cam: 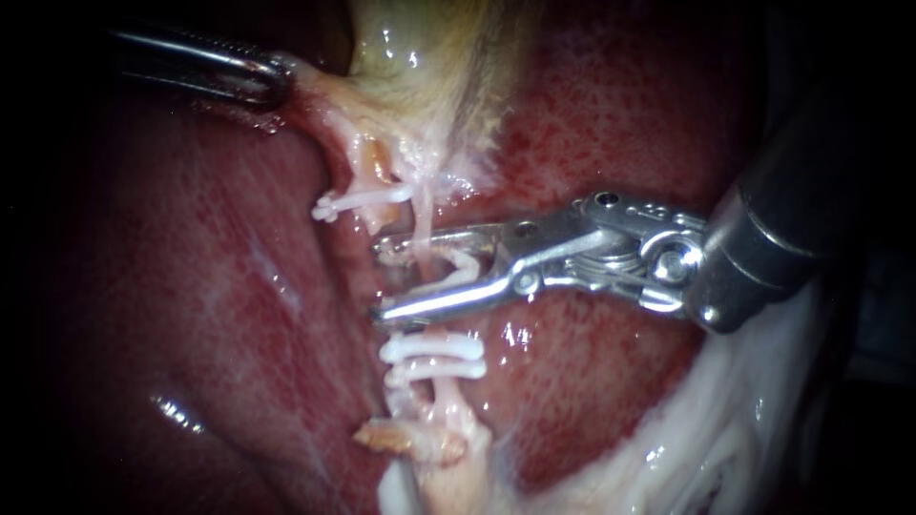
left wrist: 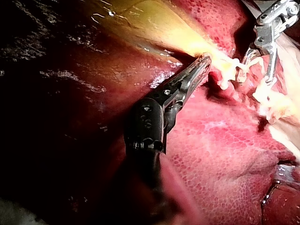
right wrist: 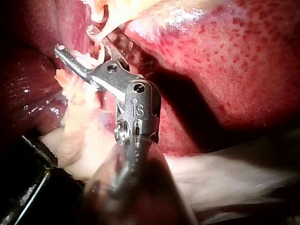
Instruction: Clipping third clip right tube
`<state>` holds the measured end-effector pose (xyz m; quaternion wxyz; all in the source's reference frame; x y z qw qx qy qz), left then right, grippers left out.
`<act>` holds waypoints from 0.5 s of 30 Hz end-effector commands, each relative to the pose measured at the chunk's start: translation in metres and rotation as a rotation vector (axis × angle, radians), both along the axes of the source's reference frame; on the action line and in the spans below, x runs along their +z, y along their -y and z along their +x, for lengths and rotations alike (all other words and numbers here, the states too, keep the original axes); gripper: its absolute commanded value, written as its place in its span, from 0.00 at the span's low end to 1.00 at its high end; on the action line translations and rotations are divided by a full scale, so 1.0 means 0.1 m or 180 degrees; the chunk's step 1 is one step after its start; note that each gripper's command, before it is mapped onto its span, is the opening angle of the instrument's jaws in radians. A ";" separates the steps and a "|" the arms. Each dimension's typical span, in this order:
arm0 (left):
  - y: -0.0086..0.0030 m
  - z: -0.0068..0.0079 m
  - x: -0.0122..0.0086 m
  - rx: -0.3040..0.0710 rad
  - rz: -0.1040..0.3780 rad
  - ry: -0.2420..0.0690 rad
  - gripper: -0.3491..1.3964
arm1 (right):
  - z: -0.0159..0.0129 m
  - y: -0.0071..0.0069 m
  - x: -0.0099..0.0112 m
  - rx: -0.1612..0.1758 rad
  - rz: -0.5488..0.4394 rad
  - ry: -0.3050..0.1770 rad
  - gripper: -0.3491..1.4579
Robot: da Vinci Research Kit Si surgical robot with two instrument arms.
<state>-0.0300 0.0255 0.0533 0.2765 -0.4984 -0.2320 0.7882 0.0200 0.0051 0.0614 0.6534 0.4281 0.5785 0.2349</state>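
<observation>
The pale right tube (cam: 421, 227) runs down from the gallbladder (cam: 429, 57) across the liver (cam: 191, 286). One white clip (cam: 367, 200) sits high up on the cut stump beside it, and two white clips (cam: 434, 358) lie lower down. My right instrument (cam: 382, 281) comes in from the right. Its jaws stand apart astride the tube between those clips, with a white clip (cam: 456, 269) seated between them. In the right wrist view the same jaws (right wrist: 77, 42) straddle pale tissue. My left instrument (cam: 272, 81) is shut on the gallbladder's neck and holds it to the upper left; its jaws (left wrist: 202, 63) show in the left wrist view.
White fatty tissue (cam: 725, 429) lies under the right instrument's shaft at the lower right. A frayed yellowish stump (cam: 420, 439) lies below the two lower clips. Wet red liver surrounds the tube on both sides.
</observation>
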 end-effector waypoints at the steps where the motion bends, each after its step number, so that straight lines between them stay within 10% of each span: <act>1: 0.000 0.000 0.000 0.0002 0.0000 0.0002 0.00 | 0.000 -0.001 -0.001 -0.0001 0.0016 0.0006 0.38; 15: 0.000 0.002 0.002 -0.0004 -0.0004 -0.0003 0.00 | -0.003 0.000 -0.003 -0.0011 0.0163 0.0033 0.00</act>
